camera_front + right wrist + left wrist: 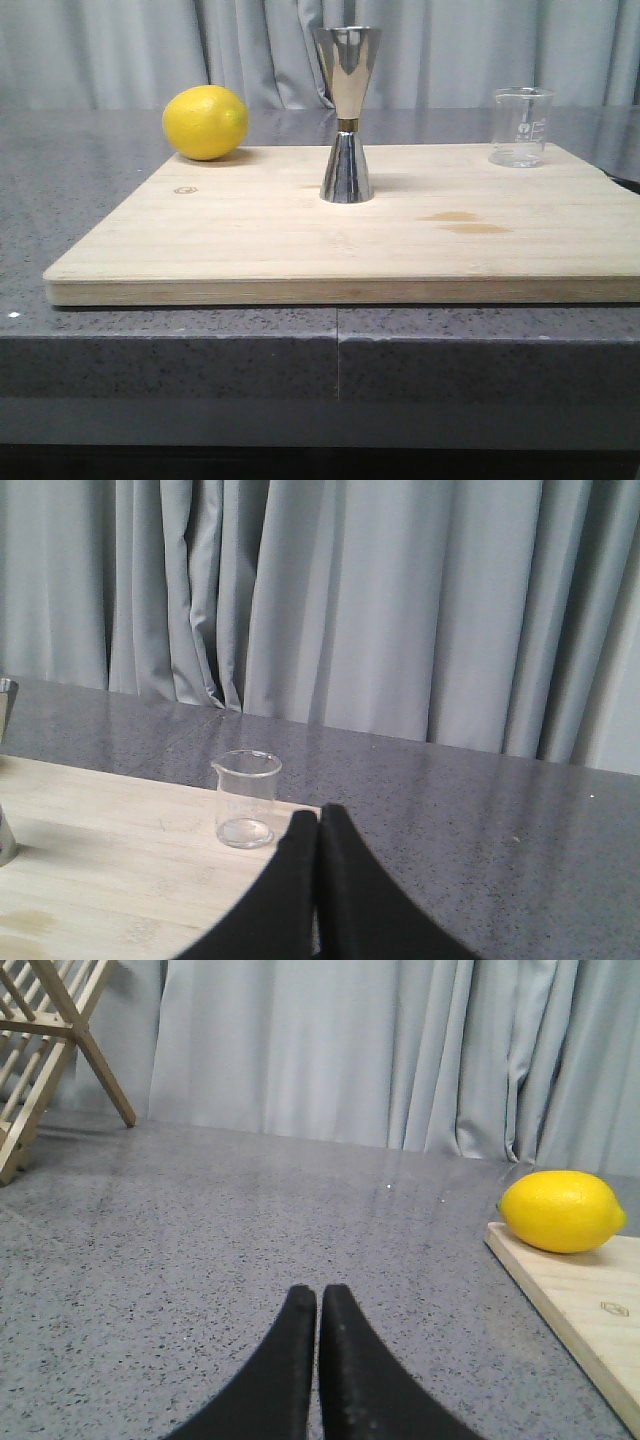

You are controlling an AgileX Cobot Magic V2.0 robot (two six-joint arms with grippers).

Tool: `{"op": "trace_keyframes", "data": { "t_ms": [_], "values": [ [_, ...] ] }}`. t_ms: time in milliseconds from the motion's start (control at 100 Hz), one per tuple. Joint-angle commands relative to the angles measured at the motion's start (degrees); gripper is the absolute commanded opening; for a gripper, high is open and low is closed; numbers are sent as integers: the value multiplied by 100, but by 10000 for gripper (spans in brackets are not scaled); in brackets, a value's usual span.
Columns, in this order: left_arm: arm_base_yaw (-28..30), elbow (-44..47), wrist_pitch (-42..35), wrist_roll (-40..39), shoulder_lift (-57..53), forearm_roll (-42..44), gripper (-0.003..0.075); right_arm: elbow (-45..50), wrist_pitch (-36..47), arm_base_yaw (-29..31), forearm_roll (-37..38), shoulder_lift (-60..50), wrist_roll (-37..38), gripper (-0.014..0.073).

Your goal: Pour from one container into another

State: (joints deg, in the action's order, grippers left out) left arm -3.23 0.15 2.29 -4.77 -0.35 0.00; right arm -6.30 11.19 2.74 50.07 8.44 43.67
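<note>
A small clear glass beaker (520,126) with white marks stands upright at the far right corner of the wooden board (250,240); the right wrist view shows the beaker (246,798) too. The tall steel jigger (347,115) with a gold waist band stands upright mid-board; only its edge (6,780) shows in the right wrist view. My right gripper (318,815) is shut and empty, a little short of the beaker. My left gripper (319,1295) is shut and empty over the grey counter, left of the board. Only the tip of my right gripper appears in the front view.
A yellow lemon (205,122) rests at the board's far left corner, the same lemon (561,1211) showing in the left wrist view. A wooden rack (45,1040) stands on the grey stone counter (60,190) farther left. Grey curtains hang behind. Two damp stains (462,221) mark the board.
</note>
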Motion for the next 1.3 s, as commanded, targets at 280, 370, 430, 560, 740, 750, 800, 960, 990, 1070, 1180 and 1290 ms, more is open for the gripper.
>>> {"op": "trace_keyframes", "data": {
  "t_ms": [280, 370, 430, 560, 740, 750, 800, 960, 990, 1070, 1180, 1290],
  "values": [
    [11, 134, -333, 71, -130, 0, -21, -155, 280, 0, -56, 56, -13, -67],
    [11, 134, -296, 223, -130, 55, -21, -155, 280, 0, -56, 56, -13, -67],
    [11, 134, -287, 270, -130, 55, -21, -155, 280, 0, -56, 56, -13, -67],
    [11, 134, -287, 270, -130, 55, -21, -155, 280, 0, -56, 56, -13, -67],
    [11, 134, -287, 270, -130, 55, -21, -155, 280, 0, -56, 56, -13, -67],
    [11, 134, -287, 270, -130, 55, -21, -155, 280, 0, -56, 56, -13, -67],
    [11, 134, -287, 270, -130, 55, -21, -155, 280, 0, -56, 56, -13, -67],
    [11, 134, -287, 270, -130, 55, -21, -155, 280, 0, -56, 56, -13, -67],
    [11, 134, -287, 270, -130, 55, -21, -155, 280, 0, -56, 56, -13, -67],
    [11, 134, -287, 270, -130, 55, -21, -155, 280, 0, -56, 56, -13, -67],
    [11, 134, -287, 270, -130, 55, -21, -155, 280, 0, -56, 56, -13, -67],
    [11, 134, -287, 270, -130, 55, -21, -155, 280, 0, -44, 56, -13, -67]
  ]
}}
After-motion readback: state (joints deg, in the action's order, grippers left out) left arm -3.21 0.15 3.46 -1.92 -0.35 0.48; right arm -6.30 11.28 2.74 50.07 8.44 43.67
